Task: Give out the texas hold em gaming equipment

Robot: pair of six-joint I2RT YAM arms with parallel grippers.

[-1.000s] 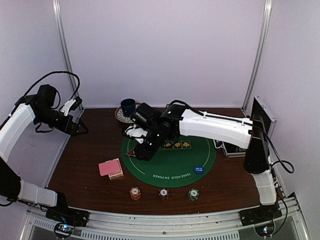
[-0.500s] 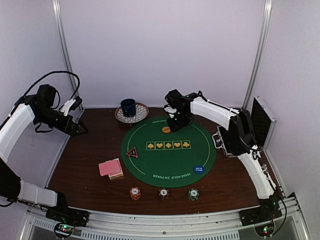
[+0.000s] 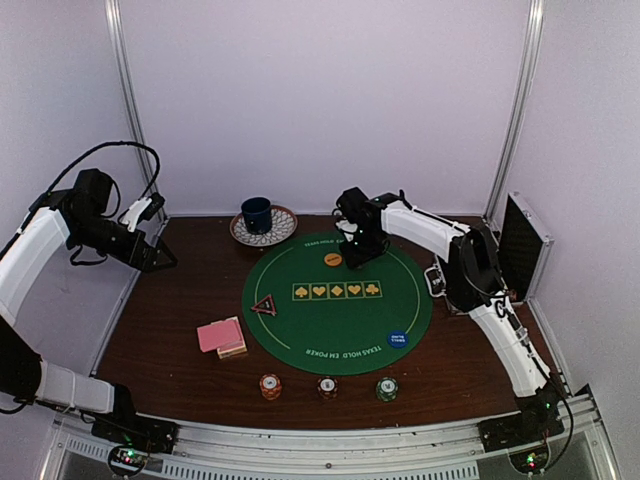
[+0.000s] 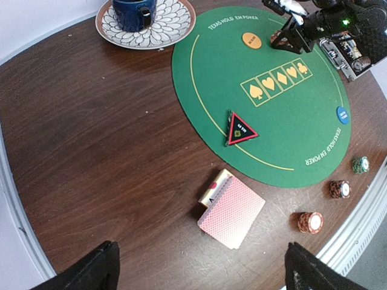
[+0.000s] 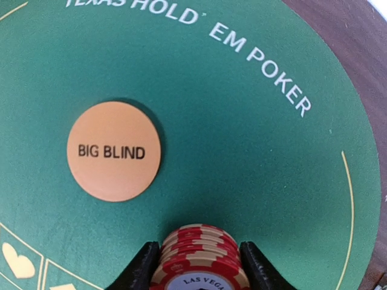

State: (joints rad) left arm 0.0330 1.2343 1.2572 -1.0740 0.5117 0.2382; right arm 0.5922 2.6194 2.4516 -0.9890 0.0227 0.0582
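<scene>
white arms [image 3: 428, 228], black joints [image 3: 92, 190], black cables [image 3: 112, 148]

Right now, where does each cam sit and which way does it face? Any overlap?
Top external: above and behind the robot, looking down at the mat; shows left arm raised, right arm stretched to the far side.
Left wrist: high over the left side, facing down across the mat; open left gripper tips at the bottom edge.
Right wrist: low over the mat's far edge, facing the Big Blind disc; right gripper clamps red chips.
Shared: all three show the disc.
</scene>
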